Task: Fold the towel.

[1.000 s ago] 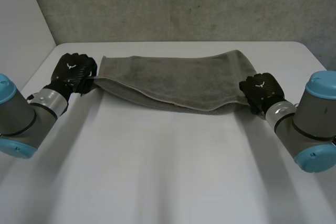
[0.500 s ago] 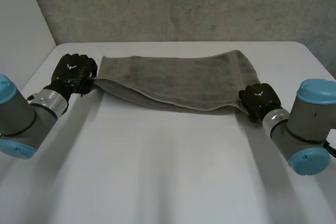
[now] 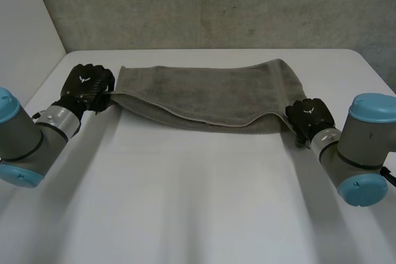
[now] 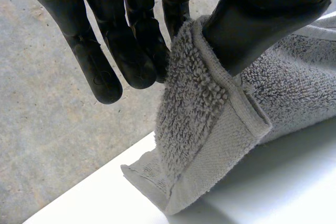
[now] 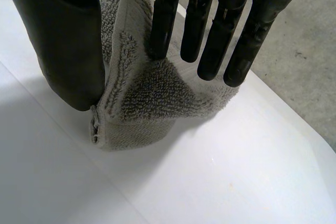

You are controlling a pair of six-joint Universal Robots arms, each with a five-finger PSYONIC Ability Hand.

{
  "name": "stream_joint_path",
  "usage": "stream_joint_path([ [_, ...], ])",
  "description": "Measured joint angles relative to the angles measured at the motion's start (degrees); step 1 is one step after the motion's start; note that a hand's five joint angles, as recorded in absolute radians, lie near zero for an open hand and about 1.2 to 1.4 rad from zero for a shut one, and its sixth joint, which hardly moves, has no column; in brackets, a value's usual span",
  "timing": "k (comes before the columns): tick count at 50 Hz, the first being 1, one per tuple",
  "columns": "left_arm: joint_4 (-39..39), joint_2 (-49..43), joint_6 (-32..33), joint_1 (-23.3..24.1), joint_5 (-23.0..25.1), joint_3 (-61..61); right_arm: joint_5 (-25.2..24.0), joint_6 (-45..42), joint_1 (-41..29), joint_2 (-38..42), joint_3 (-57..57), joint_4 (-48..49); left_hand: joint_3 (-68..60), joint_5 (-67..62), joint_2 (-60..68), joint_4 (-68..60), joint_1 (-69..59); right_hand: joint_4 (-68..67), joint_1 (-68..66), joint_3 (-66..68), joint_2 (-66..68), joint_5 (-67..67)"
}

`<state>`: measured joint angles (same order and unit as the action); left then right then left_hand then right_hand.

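Note:
A grey towel (image 3: 210, 94), folded once lengthwise, lies across the far half of the white table (image 3: 198, 202). My left hand (image 3: 88, 85) is at its left end. There the thumb (image 4: 262, 19) and fingers (image 4: 142, 51) pinch the doubled towel corner (image 4: 205, 129) well above the table. My right hand (image 3: 311, 117) is at the towel's right near corner. Its fingers (image 5: 197, 30) are straight and stand apart from the thumb (image 5: 68, 51). That towel corner (image 5: 147, 98) sits loosely between them and rests on the table.
A rough grey wall (image 3: 210, 4) runs behind the table's far edge, and a pale wall (image 3: 25, 35) stands at the left. The near half of the table is bare white surface.
My right hand has moved down to the table, and its fingers have spread from the thumb. The towel's right near corner has sunk. The left hand has not moved.

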<state>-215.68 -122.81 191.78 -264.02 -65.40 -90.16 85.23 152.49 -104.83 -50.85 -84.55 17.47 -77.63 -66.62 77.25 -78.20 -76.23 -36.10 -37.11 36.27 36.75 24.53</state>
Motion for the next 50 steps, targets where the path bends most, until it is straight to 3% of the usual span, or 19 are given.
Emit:
stream_joint_path([
  [42,-0.2,-0.3,0.1,0.1,0.0,0.0,3.9,19.1,-1.1,0.1,1.4,0.1,0.0,0.0,0.0,0.0,0.0,0.8,2.5,-1.1,-0.8,-1.4],
  [47,-0.2,-0.3,0.1,0.1,0.0,0.0,3.8,19.2,-1.2,1.5,1.8,0.6,0.0,0.0,0.0,0.0,0.0,-0.4,0.2,0.4,-0.2,2.4],
  [50,-0.2,-0.4,0.1,0.1,0.0,0.0,3.7,19.1,-1.3,2.3,2.3,0.7,0.0,0.0,0.0,0.0,0.0,-10.2,-10.2,10.1,9.4,12.3],
])
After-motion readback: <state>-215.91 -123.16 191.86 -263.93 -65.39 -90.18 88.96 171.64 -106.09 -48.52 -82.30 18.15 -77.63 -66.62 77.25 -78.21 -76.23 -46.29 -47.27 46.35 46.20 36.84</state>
